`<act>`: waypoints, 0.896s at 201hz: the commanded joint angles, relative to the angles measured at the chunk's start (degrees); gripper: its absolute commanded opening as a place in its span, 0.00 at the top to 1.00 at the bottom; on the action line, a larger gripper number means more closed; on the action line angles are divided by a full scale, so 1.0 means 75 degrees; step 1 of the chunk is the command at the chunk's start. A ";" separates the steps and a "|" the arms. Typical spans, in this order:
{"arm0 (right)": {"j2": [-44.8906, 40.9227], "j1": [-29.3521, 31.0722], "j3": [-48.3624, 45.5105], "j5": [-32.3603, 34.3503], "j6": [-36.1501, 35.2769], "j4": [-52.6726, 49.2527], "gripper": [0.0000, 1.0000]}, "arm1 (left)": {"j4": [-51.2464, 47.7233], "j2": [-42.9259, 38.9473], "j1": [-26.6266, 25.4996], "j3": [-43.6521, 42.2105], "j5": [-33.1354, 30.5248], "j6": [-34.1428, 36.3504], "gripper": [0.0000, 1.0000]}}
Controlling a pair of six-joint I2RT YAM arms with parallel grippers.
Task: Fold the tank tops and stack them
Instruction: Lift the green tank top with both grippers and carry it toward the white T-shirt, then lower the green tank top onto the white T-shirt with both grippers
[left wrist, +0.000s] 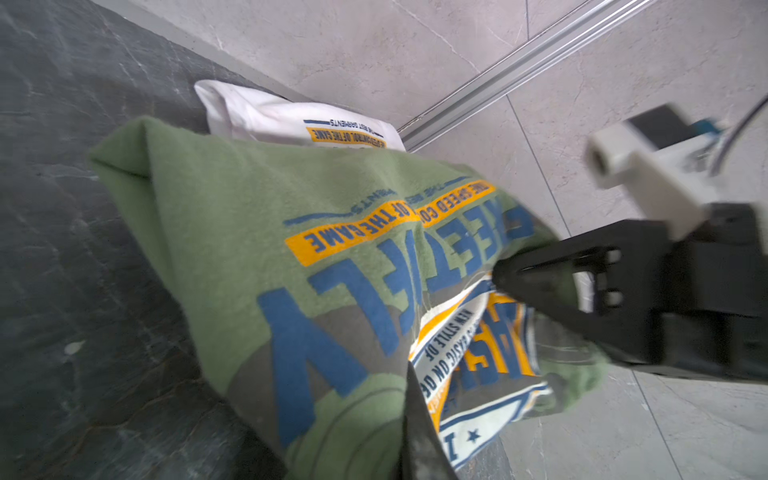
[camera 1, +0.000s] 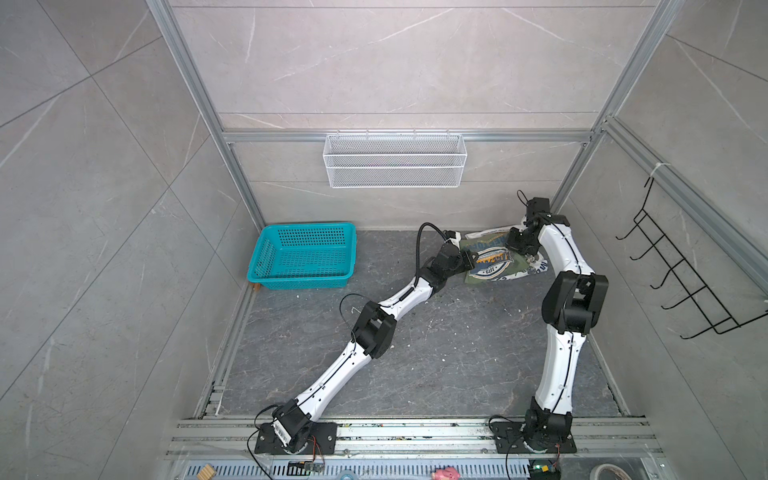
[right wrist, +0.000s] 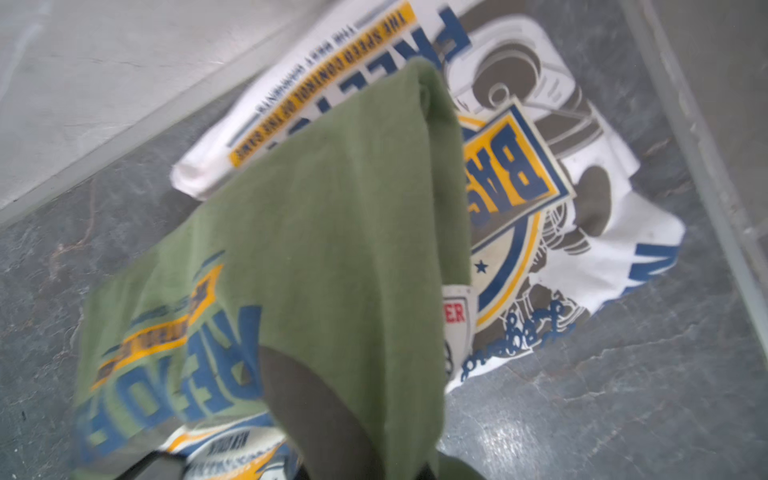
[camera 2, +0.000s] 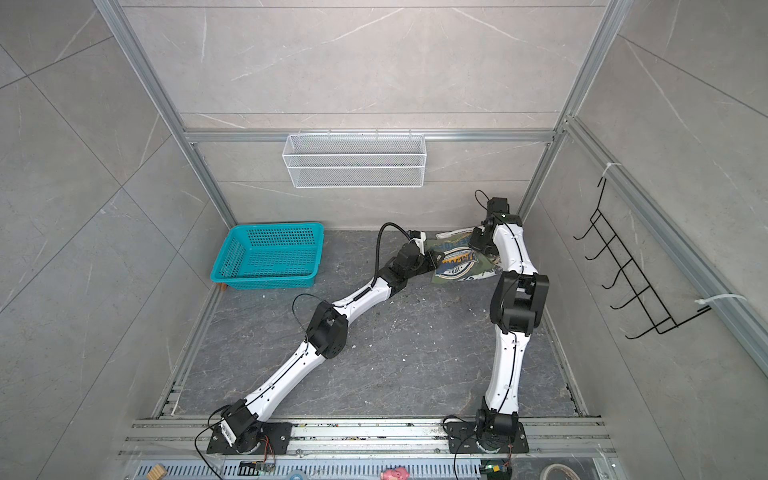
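Two tank tops are showing at the far right corner of the counter [camera 1: 415,353]. The white tank top [right wrist: 602,232] is lying flat by the wall. The green tank top [left wrist: 208,199] is hanging over it, partly covering it. The left fingers [camera 1: 468,258] are pinching one side of the green tank top, and the right fingers [left wrist: 540,270] are pinching the other side.
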 commanded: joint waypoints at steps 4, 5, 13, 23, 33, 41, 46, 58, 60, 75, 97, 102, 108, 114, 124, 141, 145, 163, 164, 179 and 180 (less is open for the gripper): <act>-0.0300 0.0267 0.0767 0.0533 -0.0273 -0.0171 0.90 | 0.0316 -0.0450 0.0083 -0.0044 -0.0058 0.0283 1.00; -0.0287 0.0285 0.0772 0.0548 -0.0293 -0.0185 0.90 | 0.0316 -0.0447 0.0085 -0.0046 -0.0060 0.0282 1.00; -0.0165 0.0404 0.0962 0.0745 -0.0406 -0.0275 0.90 | 0.0327 -0.0430 0.0087 -0.0057 -0.0070 0.0250 1.00; 0.0083 0.0568 0.1309 0.1067 -0.0532 -0.0561 0.90 | 0.0342 -0.0399 0.0087 -0.0050 -0.0063 0.0212 1.00; 0.0347 0.0621 0.1767 0.1157 -0.0488 -0.0892 0.91 | 0.0341 -0.0375 0.0087 -0.0058 -0.0049 0.0189 1.00; 0.0496 0.0608 0.1936 0.1088 -0.0428 -0.1005 0.91 | 0.0328 -0.0378 0.0087 -0.0060 -0.0039 0.0184 1.00; 0.0553 0.0614 0.1927 0.1078 -0.0408 -0.0974 0.91 | 0.0334 -0.0381 0.0087 -0.0070 -0.0033 0.0196 1.00; 0.0628 0.0586 0.1822 0.1076 -0.0351 -0.0884 0.91 | 0.0328 -0.0373 0.0087 -0.0091 -0.0023 0.0199 1.00; 0.0633 0.0577 0.1791 0.1074 -0.0340 -0.0860 0.91 | 0.0334 -0.0370 0.0087 -0.0085 -0.0026 0.0199 1.00; 0.0657 0.0437 0.1528 0.1077 -0.0200 -0.0679 0.92 | 0.0347 -0.0361 0.0085 -0.0089 0.0012 0.0217 1.00; 0.0717 0.0084 0.1366 0.0955 0.0022 -0.0563 0.92 | 0.0341 -0.0309 0.0087 -0.0095 0.0049 0.0246 1.00; 0.0762 0.0022 0.1369 0.0976 0.0055 -0.0582 0.92 | 0.0358 -0.0288 0.0087 -0.0096 0.0060 0.0236 1.00; 0.0841 -0.0048 0.1410 0.0998 0.0092 -0.0660 0.92 | 0.0363 -0.0250 0.0087 -0.0084 0.0063 0.0213 1.00; 0.0930 -0.0099 0.1469 0.0977 0.0134 -0.0748 0.92 | 0.0375 -0.0213 0.0087 -0.0088 0.0068 0.0179 1.00; 0.1069 -0.0160 0.1511 0.0946 0.0194 -0.0862 0.92 | 0.0409 -0.0152 0.0085 -0.0086 0.0056 0.0136 1.00; 0.1279 -0.0197 0.1434 0.0905 0.0335 -0.0954 0.92 | 0.0395 -0.0063 0.0087 -0.0066 0.0055 0.0072 1.00; 0.1330 -0.0200 0.1414 0.0879 0.0382 -0.0985 0.92 | 0.0371 -0.0047 0.0087 -0.0068 0.0055 0.0081 1.00; 0.1656 -0.0211 0.1464 0.0867 0.0590 -0.1241 0.92 | 0.0212 -0.0033 0.0085 -0.0079 0.0055 0.0158 1.00; 0.1675 -0.0211 0.1471 0.0873 0.0601 -0.1259 0.92 | 0.0200 -0.0033 0.0086 -0.0081 0.0055 0.0161 1.00; 0.2004 -0.0227 0.1644 0.0794 0.0726 -0.1609 0.92 | -0.0069 -0.0084 0.0097 -0.0105 0.0019 0.0228 1.00; 0.2025 -0.0225 0.1673 0.0783 0.0734 -0.1642 0.92 | -0.0081 -0.0088 0.0104 -0.0112 0.0008 0.0220 1.00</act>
